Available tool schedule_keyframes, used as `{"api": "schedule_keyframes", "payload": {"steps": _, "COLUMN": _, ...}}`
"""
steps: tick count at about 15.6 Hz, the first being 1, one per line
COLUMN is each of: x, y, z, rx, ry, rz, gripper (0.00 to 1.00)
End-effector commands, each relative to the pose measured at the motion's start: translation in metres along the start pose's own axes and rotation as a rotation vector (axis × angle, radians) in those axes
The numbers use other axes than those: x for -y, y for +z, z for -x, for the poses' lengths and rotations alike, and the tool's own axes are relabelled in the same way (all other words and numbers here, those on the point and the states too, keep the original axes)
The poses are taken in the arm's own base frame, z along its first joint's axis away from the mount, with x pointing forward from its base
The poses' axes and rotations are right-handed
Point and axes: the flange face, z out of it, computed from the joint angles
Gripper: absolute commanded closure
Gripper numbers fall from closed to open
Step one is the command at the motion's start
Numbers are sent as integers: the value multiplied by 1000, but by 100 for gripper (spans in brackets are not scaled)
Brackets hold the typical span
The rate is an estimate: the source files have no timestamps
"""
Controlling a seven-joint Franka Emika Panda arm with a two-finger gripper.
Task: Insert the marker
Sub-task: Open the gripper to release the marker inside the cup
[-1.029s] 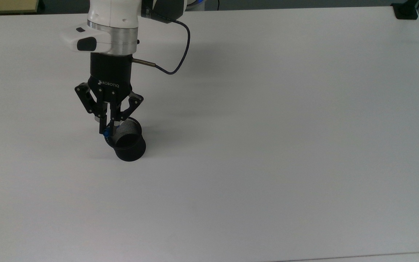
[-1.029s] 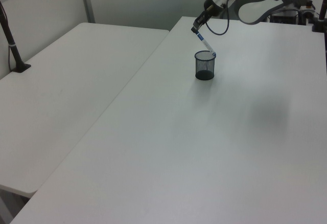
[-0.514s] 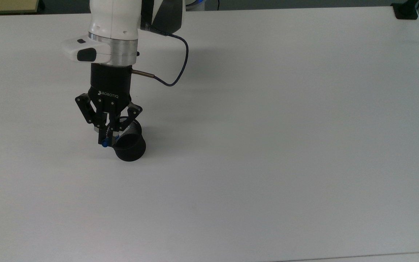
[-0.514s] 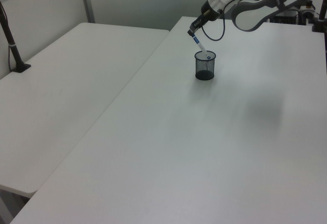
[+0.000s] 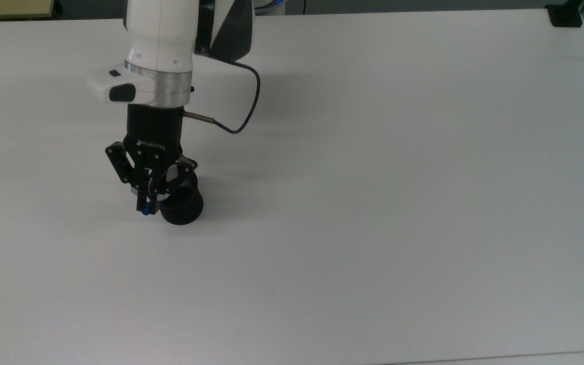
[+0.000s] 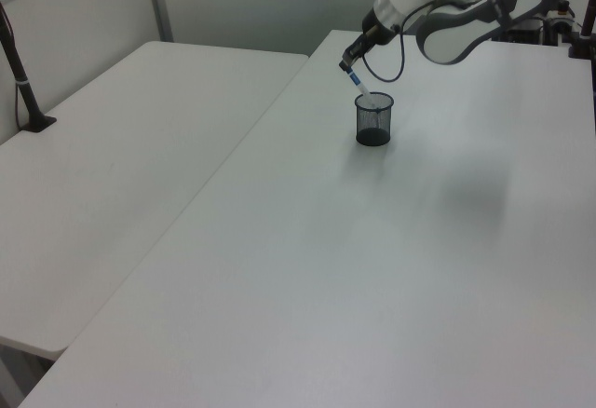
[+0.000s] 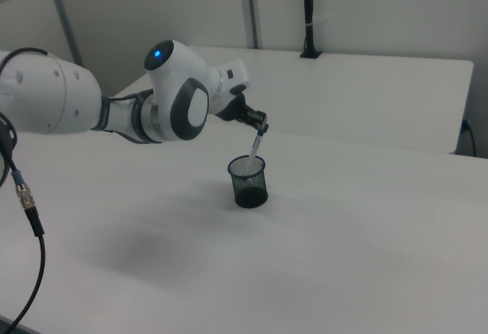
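The cup [image 7: 248, 182] is black wire mesh, see-through near its rim. The table [image 5: 373, 203] is smooth, matt white, and the arm [image 5: 160, 35] has glossy white plastic shells with a brushed metal ring above the matt black gripper [image 5: 149, 203].

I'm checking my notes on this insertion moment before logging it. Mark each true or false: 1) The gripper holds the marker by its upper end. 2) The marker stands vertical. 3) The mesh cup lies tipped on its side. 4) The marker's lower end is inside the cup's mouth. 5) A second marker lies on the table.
1) True: the gripper is shut on the upper end of the marker.
2) False: it is tilted, leaning from the gripper down toward the black mesh cup.
3) False: the cup stands upright on the white table.
4) True: the right view shows the lower end past the rim.
5) False: there is just the one marker, in the gripper.
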Motion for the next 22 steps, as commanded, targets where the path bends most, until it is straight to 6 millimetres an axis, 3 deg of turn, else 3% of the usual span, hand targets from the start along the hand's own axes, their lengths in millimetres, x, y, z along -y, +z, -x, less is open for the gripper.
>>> {"api": "schedule_keyframes", "payload": {"steps": 1, "x": -2, "y": 2, "z": 0, "rx": -9, "ry": -1, "rz": 15, "gripper": 100}}
{"api": "schedule_keyframes", "payload": {"steps": 8, "x": 1, "y": 15, "z": 28, "rx": 50, "ry": -44, "rz": 26, "gripper": 98}}
{"api": "schedule_keyframes", "payload": {"steps": 9, "x": 0, "y": 16, "z": 31, "rx": 56, "ry": -44, "rz": 27, "gripper": 93}}
{"api": "schedule_keyframes", "payload": {"steps": 13, "x": 0, "y": 17, "z": 31, "rx": 79, "ry": -30, "rz": 32, "gripper": 46}}
{"api": "schedule_keyframes", "payload": {"steps": 17, "x": -1, "y": 3, "z": 20, "rx": 52, "ry": 39, "rz": 31, "gripper": 23}}
{"api": "schedule_keyframes", "payload": {"steps": 22, "x": 1, "y": -45, "z": 3, "rx": 172, "ry": 99, "rz": 75, "gripper": 0}}
